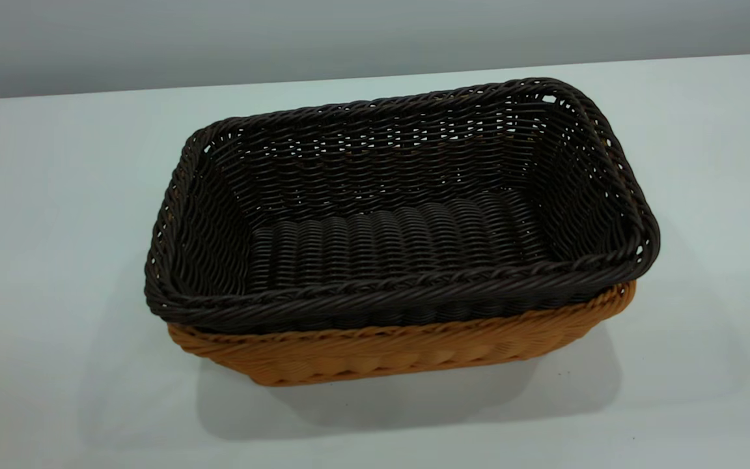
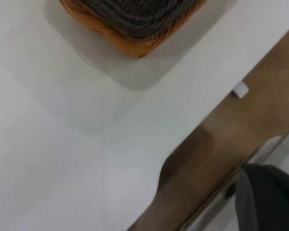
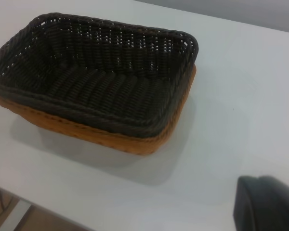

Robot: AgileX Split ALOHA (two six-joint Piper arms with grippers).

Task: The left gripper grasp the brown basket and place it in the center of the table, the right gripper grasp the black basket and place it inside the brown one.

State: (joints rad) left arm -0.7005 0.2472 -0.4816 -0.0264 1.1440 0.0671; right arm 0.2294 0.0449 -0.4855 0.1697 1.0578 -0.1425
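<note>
Brown basket sits on the table, near the middle, only its front wall and right corner rim showing in the exterior view. Black basket is nested inside it, upright, its braided rim standing just above the brown rim all round; inside is empty weave. Neither gripper shows in the exterior view. Left wrist view: one corner of the nested baskets, bare table, table edge and brown floor beyond; gripper state cannot be told. Right wrist view: both baskets whole, black in brown, well apart from a dark rounded part at the frame corner; fingers unseen, state cannot be told.
</note>
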